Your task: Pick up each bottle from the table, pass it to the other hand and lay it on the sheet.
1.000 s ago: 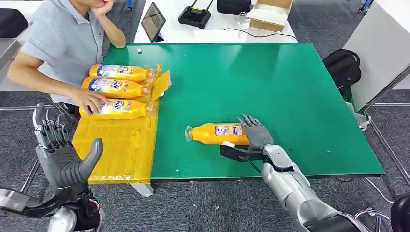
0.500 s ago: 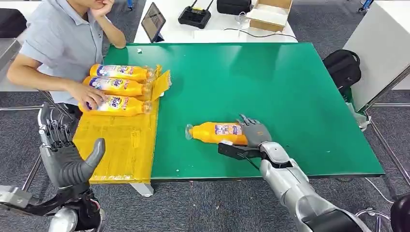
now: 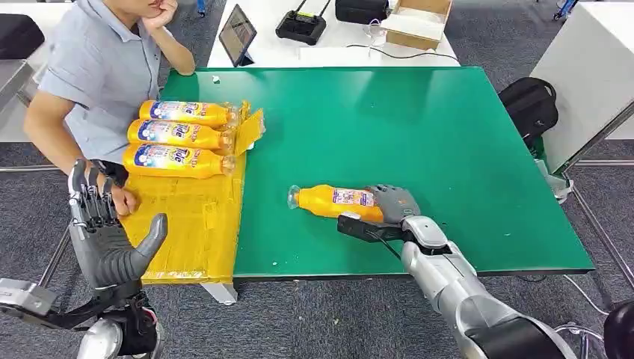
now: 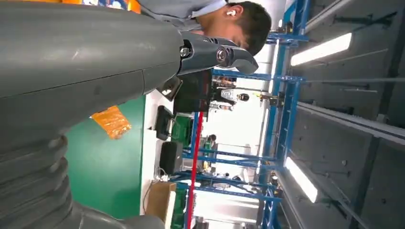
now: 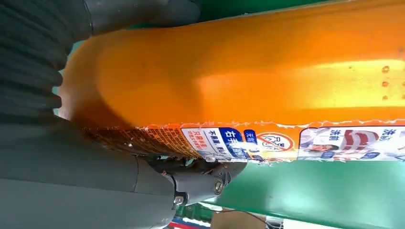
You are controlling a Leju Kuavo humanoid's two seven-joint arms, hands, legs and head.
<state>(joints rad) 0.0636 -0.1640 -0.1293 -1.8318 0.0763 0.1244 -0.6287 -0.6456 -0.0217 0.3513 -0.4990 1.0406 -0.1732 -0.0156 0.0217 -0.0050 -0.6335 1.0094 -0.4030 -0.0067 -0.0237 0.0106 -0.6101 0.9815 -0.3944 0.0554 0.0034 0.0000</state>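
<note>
While left hand (image 3: 105, 239) spread, right hand (image 3: 394, 206) grips bottle (image 3: 333, 202).

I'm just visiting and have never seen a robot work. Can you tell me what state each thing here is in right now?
Orange bottle on the green table: lying on its side, base end gripped by the right hand.
Three orange bottles on the yellow sheet: lying side by side.
Yellow sheet: spread flat, far corner crumpled.
Left hand: raised, fingers apart, holding nothing.
Tablet: propped upright.
Cardboard box: open.
</note>
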